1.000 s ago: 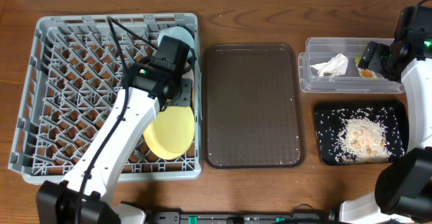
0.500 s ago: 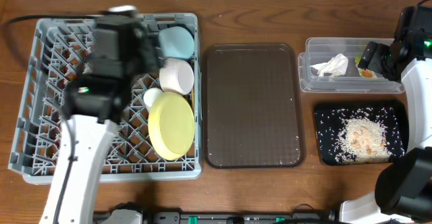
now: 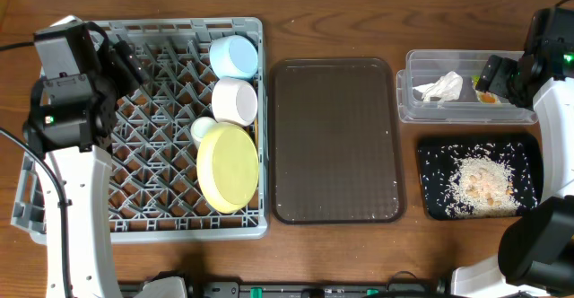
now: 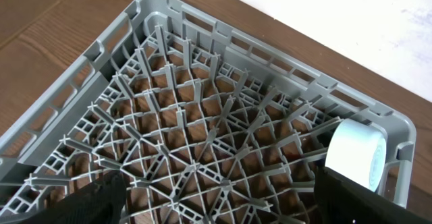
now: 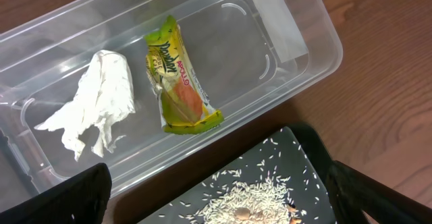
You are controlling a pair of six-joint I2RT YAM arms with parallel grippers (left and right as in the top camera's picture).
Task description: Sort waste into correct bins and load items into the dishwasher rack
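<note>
The grey dishwasher rack (image 3: 179, 229) holds a light blue bowl (image 3: 234, 56), a pale bowl (image 3: 235, 100), a small white cup (image 3: 204, 130) and a yellow plate (image 3: 228, 167) along its right side. My left gripper (image 3: 133, 63) hovers open over the rack's back left, holding nothing. Its wrist view shows the rack (image 4: 223, 32), the blue bowl (image 4: 356, 153) and the gripper (image 4: 219, 210). My right gripper (image 3: 491, 81) (image 5: 216, 204) hangs open over the clear tub (image 3: 448, 57). In the tub lie the napkin (image 5: 94, 106) and wrapper (image 5: 179, 79). Rice scraps (image 3: 482, 183) sit in the black tray (image 3: 435, 204).
A dark brown serving tray (image 3: 336, 141) lies between the rack and the two bins. The clear tub (image 5: 317, 35) and the black tray (image 5: 297, 163) sit close together at the right edge, under the right arm.
My left arm swung from the dishes at the rack's right side to its back left, and its jaws opened wide. The bowls, cup and plate now show uncovered. The right arm stayed still.
</note>
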